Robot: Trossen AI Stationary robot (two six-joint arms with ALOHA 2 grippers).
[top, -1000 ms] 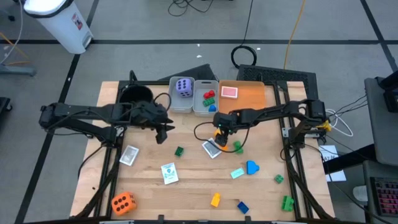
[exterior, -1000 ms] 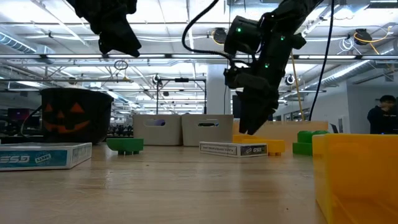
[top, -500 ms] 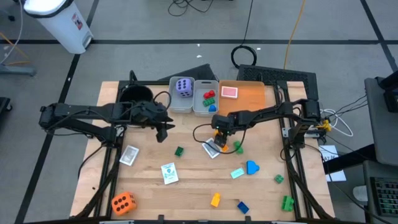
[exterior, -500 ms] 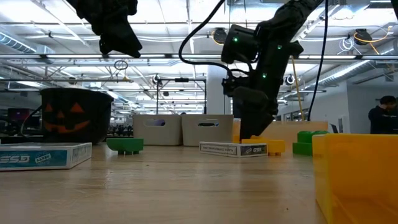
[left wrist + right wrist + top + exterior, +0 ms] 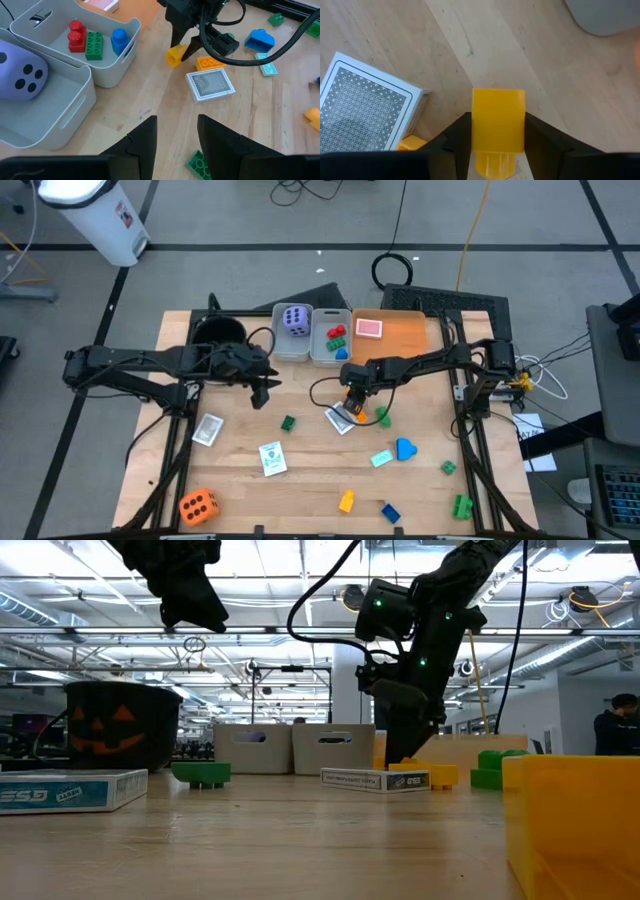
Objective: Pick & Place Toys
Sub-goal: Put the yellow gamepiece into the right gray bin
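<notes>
A small yellow brick [image 5: 498,117] stands on the table near its middle, just in front of the right grey bin [image 5: 332,340]. My right gripper [image 5: 352,397] is down at the table, shut on this brick. A patterned card box [image 5: 365,107] and an orange brick [image 5: 210,63] lie right beside it. My left gripper [image 5: 177,135] hangs open above the table's left half, fingers empty, over bare wood near a green brick [image 5: 288,423]. The purple die [image 5: 296,320] sits in the left bin; red, green and blue bricks [image 5: 93,42] sit in the right one. My right gripper pinches the yellow brick by two opposite sides [image 5: 477,125] between its two fingers [image 5: 457,137]. The fingers slant steeply down from the table's right side. In the left wrist view the brick [image 5: 175,54] still looks to rest on the wood.
A black pumpkin bucket [image 5: 218,332] stands far left, an orange tray [image 5: 400,340] with a red card [image 5: 369,328] far right. Cards [image 5: 208,430] [image 5: 272,458], an orange die [image 5: 198,505], and blue [image 5: 404,448], green [image 5: 461,505] and yellow [image 5: 346,501] bricks lie toward the near edge.
My right gripper has sunk a little onto the yellow brick and its fingers have closed on the brick's sides. The brick stays where it was on the table.
</notes>
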